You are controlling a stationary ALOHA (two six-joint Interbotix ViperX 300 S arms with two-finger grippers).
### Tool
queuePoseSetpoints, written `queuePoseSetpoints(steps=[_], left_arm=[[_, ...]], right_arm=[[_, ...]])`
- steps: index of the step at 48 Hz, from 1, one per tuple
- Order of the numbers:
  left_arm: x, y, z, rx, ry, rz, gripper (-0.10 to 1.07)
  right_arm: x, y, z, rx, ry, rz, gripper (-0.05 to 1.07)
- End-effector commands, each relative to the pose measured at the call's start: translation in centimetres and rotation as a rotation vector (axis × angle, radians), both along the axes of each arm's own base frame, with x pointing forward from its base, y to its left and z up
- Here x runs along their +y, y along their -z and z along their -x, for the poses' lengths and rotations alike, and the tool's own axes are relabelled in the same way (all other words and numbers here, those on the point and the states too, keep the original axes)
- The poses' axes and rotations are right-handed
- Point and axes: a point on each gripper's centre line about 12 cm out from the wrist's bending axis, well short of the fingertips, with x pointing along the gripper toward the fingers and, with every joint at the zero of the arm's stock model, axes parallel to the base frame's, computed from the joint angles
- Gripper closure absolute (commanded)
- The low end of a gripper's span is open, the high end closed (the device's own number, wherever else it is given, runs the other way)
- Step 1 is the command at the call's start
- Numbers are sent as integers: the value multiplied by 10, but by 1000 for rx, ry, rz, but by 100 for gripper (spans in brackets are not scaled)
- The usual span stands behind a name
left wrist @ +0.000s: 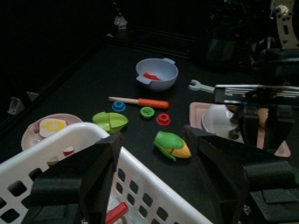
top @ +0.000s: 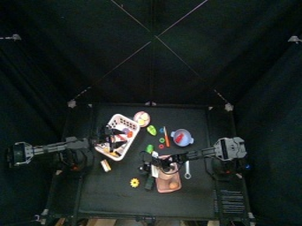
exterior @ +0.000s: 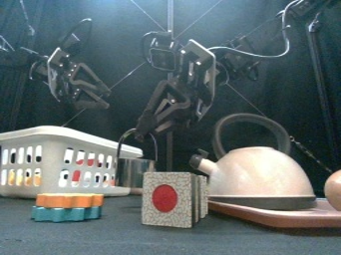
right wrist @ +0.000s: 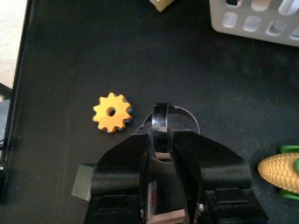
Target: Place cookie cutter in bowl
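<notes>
The cookie cutter is a thin round metal ring, and my right gripper is shut on its arched handle just above the black table. In the front view a shiny metal ring stands below that gripper. From above, the right gripper is near the centre. The pale blue-grey bowl with red inside stands behind it, a short way off. My left gripper is open over the white lattice basket, at the table's left.
An orange gear-shaped piece lies beside the right gripper. A pink board with a pale kettle lies at the front. A block with a red dot, toy corn and small toy pieces are scattered mid-table.
</notes>
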Motion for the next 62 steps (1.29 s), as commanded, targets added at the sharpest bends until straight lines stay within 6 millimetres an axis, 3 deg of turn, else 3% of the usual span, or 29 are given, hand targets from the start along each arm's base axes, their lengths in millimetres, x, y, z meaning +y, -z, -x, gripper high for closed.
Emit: queuePoseSetpoints(steps=[1,6,15,27,35,49,62], left_arm=[[1,-5,-2,-19,0,-5,5],[1,-5,-2,-17,0,-5,5],[1,-4,-1,-13,-1,-4,5],[1,-3,-1,-12,2,-5,5],[1,-3,-1,-12,1,-6,5],[2,-1,0,-10,-5,-1,5],[2,-1,0,-8,-8,0,5]], right_arm=[[-5,-37,0,-87,11,0,43],[-15,-51,9,-115,35,-1,43],[-44,-76,44,-166,130,-16,43],[-98,-67,109,-151,361,-26,43],[-118,-60,152,-157,499,-27,43],[-128,-51,211,-192,674,-45,43],[-129,-28,239,-159,811,-89,43]])
